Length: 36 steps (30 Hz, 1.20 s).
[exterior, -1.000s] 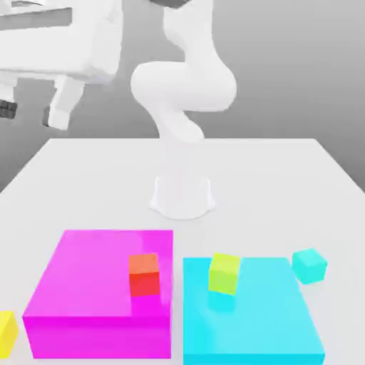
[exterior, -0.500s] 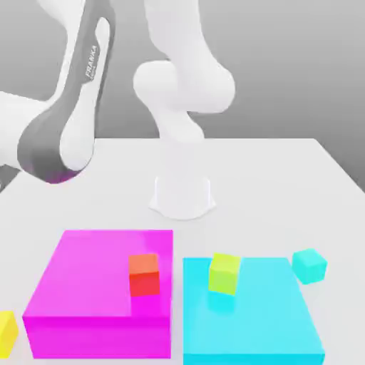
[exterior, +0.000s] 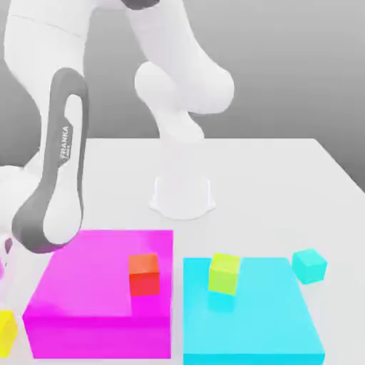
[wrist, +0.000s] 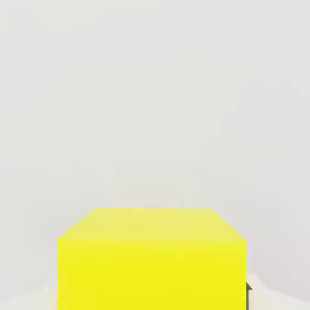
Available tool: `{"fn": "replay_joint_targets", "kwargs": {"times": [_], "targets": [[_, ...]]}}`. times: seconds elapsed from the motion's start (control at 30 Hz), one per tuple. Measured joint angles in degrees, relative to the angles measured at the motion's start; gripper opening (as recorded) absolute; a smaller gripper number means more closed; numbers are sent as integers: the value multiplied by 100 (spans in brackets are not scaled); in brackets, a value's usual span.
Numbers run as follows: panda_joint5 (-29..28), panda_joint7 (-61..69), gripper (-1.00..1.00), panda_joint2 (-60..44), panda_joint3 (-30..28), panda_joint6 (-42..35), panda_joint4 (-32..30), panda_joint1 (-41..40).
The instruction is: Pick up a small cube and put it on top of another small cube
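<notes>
Since the hand camera looks almost straight onto the yellow cube, with a dark sliver of fingertip at its lower corner, the jaws read as not yet closed on it, and the cube sits low on the white table.

Compared with a second ago, the arm has swung down a lot: back then the hand hung high at the exterior view's upper left with its fingers apart, and now the grey-sided forearm reaches down toward the table's near left corner (right where the yellow cube peeks in at the edge).

None of the blocks have moved. The exterior view also gives the small teal cube, resting on the table just beside the flat cyan block, well apart from the yellow one. A lime cube stands on the cyan block, a red-orange cube on the magenta block.
</notes>
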State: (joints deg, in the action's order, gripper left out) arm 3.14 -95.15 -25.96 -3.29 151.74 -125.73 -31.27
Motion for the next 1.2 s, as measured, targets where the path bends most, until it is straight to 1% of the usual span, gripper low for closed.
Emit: {"fn": "replay_joint_targets", "kwargs": {"times": [0.03,0.1,0.3,0.5,0.6,0.7,0.8,0.87,1.03,1.2], "targets": [[-11,-6,-100,185,-2,-144,-22,10],[116,-19,-100,472,182,-277,12,121],[717,-286,-100,1317,1088,-387,-141,781],[900,-1067,-100,2025,1831,-284,-984,1686],[949,-1687,-100,2449,2299,-204,-1563,2653],[932,-2705,-100,2923,2881,-111,-2290,3735],[746,-3838,-100,3296,3516,-17,-3024,4166],[508,-4267,-100,3260,3702,93,-3207,4183],[-193,-4853,-100,2799,3760,500,-3235,4033],[-1139,-5530,-100,2189,3487,986,-3224,4108]]}}
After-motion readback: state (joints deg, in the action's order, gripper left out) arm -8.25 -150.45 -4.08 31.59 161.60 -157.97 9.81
